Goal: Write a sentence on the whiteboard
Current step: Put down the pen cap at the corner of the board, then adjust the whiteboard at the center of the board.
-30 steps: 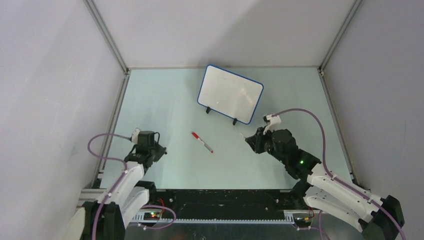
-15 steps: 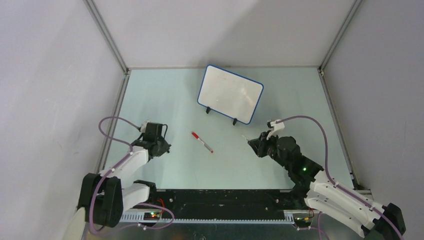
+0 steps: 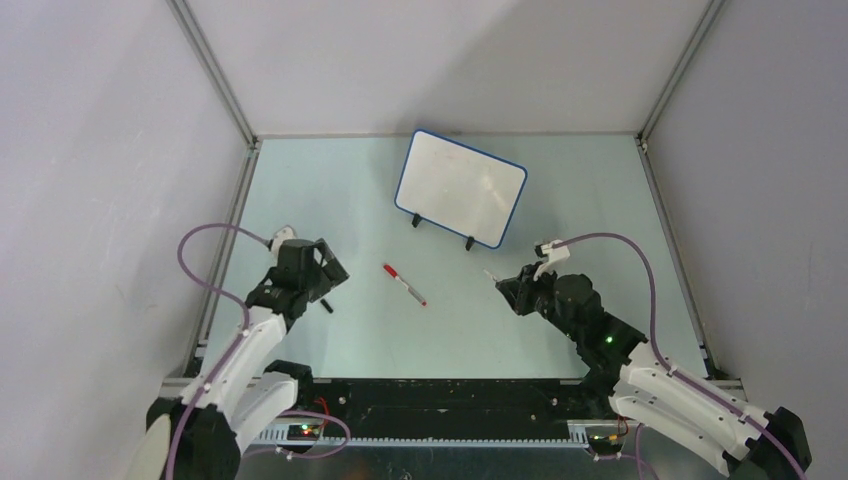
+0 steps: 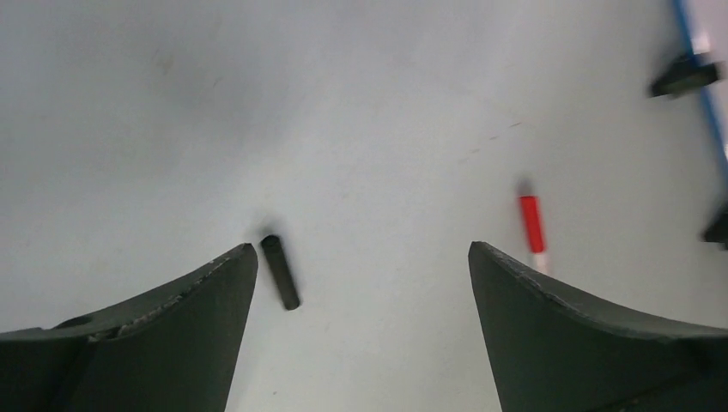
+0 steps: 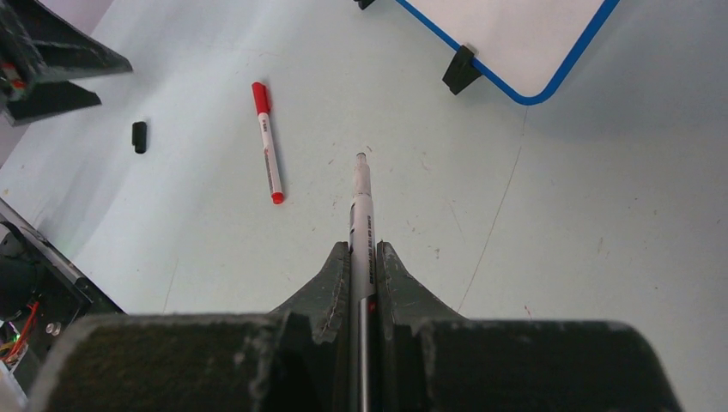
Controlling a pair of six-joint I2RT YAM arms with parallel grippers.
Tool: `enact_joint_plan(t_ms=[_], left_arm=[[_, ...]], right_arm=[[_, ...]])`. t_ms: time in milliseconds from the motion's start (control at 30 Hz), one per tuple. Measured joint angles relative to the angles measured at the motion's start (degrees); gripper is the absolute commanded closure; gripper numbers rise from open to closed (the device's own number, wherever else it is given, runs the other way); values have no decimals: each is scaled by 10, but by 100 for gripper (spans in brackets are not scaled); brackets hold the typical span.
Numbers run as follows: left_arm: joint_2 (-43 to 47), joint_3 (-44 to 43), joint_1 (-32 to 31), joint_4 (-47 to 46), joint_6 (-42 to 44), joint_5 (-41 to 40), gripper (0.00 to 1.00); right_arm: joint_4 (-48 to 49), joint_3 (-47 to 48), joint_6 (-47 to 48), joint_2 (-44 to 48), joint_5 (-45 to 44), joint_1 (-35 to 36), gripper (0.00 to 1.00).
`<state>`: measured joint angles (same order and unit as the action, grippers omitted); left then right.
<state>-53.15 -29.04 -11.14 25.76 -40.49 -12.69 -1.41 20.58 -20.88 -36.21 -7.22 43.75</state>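
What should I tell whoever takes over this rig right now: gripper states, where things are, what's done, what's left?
Left gripper: open and empty, over the table, with a black cap lying on the table between its fingers, not gripped.
Right gripper: shut on an uncapped marker, tip aimed toward the whiteboard but well short of it.
The whiteboard stands on its feet at the far middle of the table; its face looks blank.
A red-capped pen lies between the arms.
Done: marker uncapped and in hand.
Left: bring the tip to the board and write the whole sentence.
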Motion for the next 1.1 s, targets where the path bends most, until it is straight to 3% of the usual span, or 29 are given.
enact_joint_plan(t_ms=[200, 433, 533, 633, 867, 1100], left_arm=[[45, 1, 0, -92, 40, 63, 1], [-21, 32, 0, -345, 107, 131, 1], [-106, -23, 2, -372, 153, 176, 1], [-229, -143, 10, -384, 183, 261, 1], [-488, -331, 68, -537, 131, 480, 1], [-636, -473, 78, -503, 137, 570, 5]], right_arm=[[6, -1, 0, -7, 3, 0, 100], [24, -11, 0, -7, 17, 0, 100], [28, -14, 0, -5, 22, 0, 100], [31, -18, 0, -1, 26, 0, 100], [35, -20, 0, 11, 35, 0, 100], [36, -26, 0, 24, 39, -1, 100]])
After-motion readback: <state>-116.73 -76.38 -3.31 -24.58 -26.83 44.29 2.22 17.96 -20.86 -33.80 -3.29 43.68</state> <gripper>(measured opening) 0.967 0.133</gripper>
